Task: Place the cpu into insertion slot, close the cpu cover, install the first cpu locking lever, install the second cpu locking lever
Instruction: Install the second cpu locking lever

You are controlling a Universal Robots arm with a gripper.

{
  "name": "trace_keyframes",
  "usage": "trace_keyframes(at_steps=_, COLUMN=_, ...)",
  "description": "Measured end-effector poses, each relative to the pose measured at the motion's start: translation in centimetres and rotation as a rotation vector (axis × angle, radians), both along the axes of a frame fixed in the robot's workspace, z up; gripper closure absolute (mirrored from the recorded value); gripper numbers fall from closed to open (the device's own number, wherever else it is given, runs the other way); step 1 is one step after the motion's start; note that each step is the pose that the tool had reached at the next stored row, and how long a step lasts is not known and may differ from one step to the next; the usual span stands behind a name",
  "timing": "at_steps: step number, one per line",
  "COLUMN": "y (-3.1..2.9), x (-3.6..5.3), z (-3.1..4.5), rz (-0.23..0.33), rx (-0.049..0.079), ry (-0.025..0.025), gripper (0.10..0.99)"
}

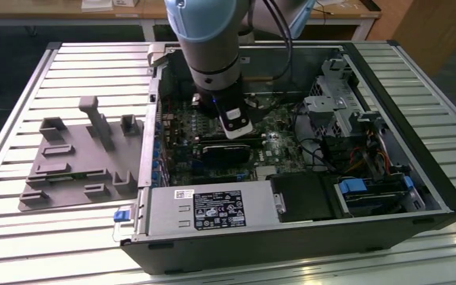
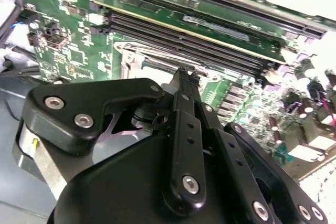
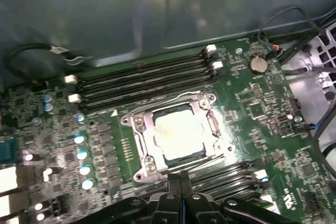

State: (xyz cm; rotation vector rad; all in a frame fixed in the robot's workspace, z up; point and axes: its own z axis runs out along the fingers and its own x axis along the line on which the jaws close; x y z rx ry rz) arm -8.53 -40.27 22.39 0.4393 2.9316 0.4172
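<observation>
The arm is reaching down into an open computer case that is lying on its side on a slatted metal table. In the first wrist view, the cpu is sitting in the insertion slot near the middle of the green motherboard, its pale metal top showing through the window of the cpu cover, which is lying flat down around it. A thin locking lever is running along one side of the cover, and whether it is hooked cannot be told. Long black memory slots are lying along the side of the socket nearest the case wall, and more are lying on the opposite side, just beside the gripper. The gripper is hovering over the edge of the socket with its two black fingers pressed together, tips meeting and nothing between them. In the second wrist view the gripper is pointing at the metal frame of the socket, close above the board; contact cannot be told. In the exterior view the gripper is hanging over the board's middle, and a grey fixture tray is resting on the table beside the case, toward the exterior view's left.
</observation>
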Motion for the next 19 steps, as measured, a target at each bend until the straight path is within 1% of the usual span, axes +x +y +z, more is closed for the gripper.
trace_keyframes(at_steps=7, y=0.71, x=0.8, z=0.0, rz=-0.001, rx=-0.028, ry=0.0, gripper=0.984)
trace_keyframes(at_steps=13, y=1.35, x=1.35, z=0.0, rz=-0.001, rx=-0.043, ry=0.0, gripper=0.984)
trace_keyframes(at_steps=16, y=1.78, x=1.57, z=0.0, rz=-0.001, rx=-0.055, ry=0.0, gripper=0.984)
trace_keyframes(at_steps=19, y=2.3, x=1.66, z=0.0, rz=-0.001, rx=-0.072, ry=-0.0001, gripper=0.984)
